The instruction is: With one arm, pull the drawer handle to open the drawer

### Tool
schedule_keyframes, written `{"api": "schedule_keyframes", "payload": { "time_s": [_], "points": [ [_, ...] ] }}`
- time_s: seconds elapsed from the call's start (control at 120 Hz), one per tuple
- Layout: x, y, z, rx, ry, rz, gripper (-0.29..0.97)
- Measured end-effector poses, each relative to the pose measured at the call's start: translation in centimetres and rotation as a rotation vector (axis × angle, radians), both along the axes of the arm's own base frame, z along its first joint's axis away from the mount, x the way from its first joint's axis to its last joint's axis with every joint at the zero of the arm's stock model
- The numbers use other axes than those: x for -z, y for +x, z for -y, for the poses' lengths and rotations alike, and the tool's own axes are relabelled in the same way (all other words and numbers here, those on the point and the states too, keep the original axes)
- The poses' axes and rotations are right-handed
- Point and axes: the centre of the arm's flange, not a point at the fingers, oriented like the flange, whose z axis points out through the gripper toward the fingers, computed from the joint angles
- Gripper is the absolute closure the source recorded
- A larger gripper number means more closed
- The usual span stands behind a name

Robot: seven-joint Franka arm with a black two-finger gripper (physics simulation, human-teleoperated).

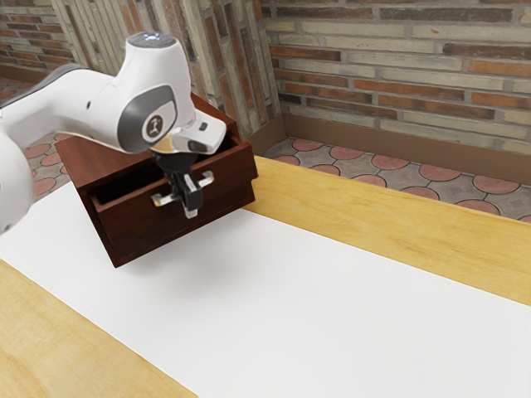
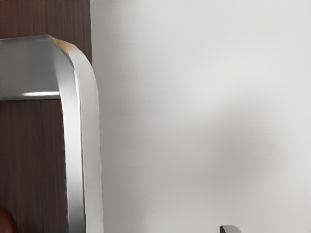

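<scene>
In the exterior view, the white Franka arm (image 1: 124,99) reaches in from the exterior view's left. It comes down over a dark red-brown wooden cabinet (image 1: 108,157) that stands at the far left of the table. The cabinet's 1 drawer (image 1: 149,224) stands a little way out of it, with a dark gap showing along the top edge of its front. A silver bow-shaped metal handle (image 1: 206,177) crosses the middle of that front. The black 2-finger gripper (image 1: 187,203) hangs down right at this handle and covers the middle of the bar. The cabinet rests on a broad white sheet (image 1: 290,307), which runs across the light wooden table (image 1: 398,224) towards the near right. Beyond the table's far edge lie a floor of round red stones (image 1: 415,174) and a brick wall (image 1: 398,66).

In the wrist view, the handle (image 2: 80,145) passes close under the hand, its bent corner and straight bar lying against the dark wood of the drawer front (image 2: 34,160). Beside the drawer front spreads the white sheet (image 2: 204,121). 1 dark fingertip (image 2: 226,229) shows over the sheet, well apart from the bar. The fingers therefore stand apart and are not clamped on the handle.
</scene>
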Motion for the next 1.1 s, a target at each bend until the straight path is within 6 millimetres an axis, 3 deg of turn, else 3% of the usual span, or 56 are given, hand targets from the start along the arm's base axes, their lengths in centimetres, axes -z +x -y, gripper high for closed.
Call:
{"api": "schedule_keyframes", "payload": {
  "time_s": [0.158,0.35,0.675,1.1],
  "points": [
    [-0.2,-1.1,0.8,0.004,-0.014,0.005,0.38],
    [-0.4,-1.6,1.7,0.008,-0.017,0.021,0.48],
    [0.1,-1.7,4.2,0.032,-0.030,0.020,0.36],
    [-0.7,-3.2,6.6,0.049,-0.042,0.032,0.37]
  ]
}}
